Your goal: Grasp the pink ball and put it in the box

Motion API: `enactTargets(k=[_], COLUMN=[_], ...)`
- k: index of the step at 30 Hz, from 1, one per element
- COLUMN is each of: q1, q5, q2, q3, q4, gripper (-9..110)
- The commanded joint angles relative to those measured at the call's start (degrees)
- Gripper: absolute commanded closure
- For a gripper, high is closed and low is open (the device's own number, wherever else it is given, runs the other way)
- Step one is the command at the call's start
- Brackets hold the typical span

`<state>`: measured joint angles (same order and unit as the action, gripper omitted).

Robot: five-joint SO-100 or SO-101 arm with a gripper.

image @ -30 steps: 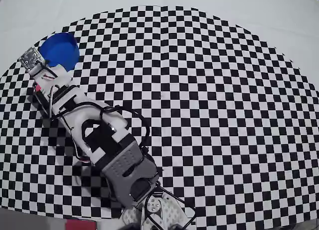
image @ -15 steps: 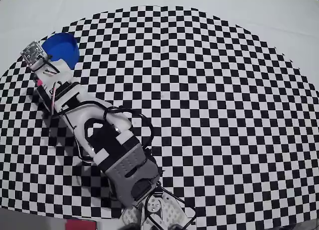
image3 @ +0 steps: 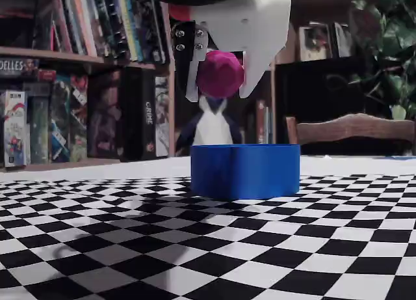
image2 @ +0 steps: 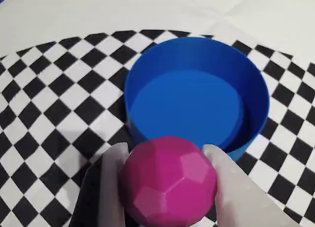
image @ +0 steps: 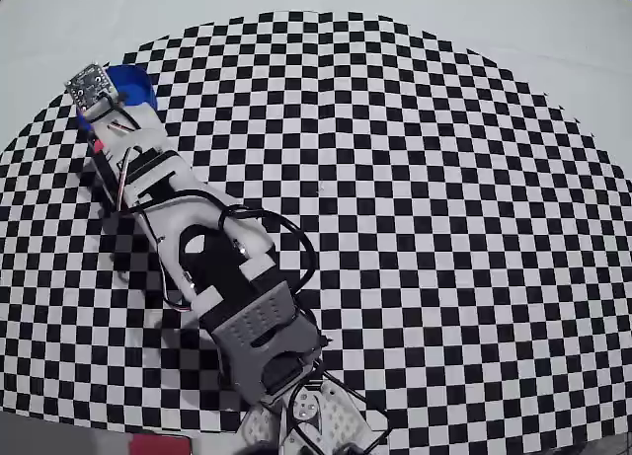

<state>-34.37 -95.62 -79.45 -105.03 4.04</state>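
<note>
Shelf, far left of the fixed view: a box spine (image3: 19, 67) reads "DELLES", cut off at the edge; further right a dark spine (image3: 148, 121) reads "CRIME".
Cloth: checkered black and white (image: 444, 228), laid over the white table (image: 553, 40).
Arm: white and grey (image: 212, 267), reaching up-left across the cloth in the overhead view.
Gripper: (image3: 218, 85) pinching the ball, one finger on each side, both touching it!
Ball: pink, faceted (image2: 168, 184), up in the air, over the box's near rim in the wrist view; in the fixed view it (image3: 220, 73) hangs well clear above the box.
Box: blue, round, thick-rimmed (image2: 248, 74), standing on the cloth near its far-left edge (image: 131, 78), half hidden by the arm from overhead.
</note>
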Motion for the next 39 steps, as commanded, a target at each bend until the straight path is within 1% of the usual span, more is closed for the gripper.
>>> enactTargets(k=[1,11,39], q1=[0.79,2.11,3.34], q5=[-0.26,-0.35,-0.35], q2=[-4.75,-3.34,7.82], q3=[0.97,2.64,14.94], q4=[-0.53,-0.62,-0.09], gripper=[101,101,101])
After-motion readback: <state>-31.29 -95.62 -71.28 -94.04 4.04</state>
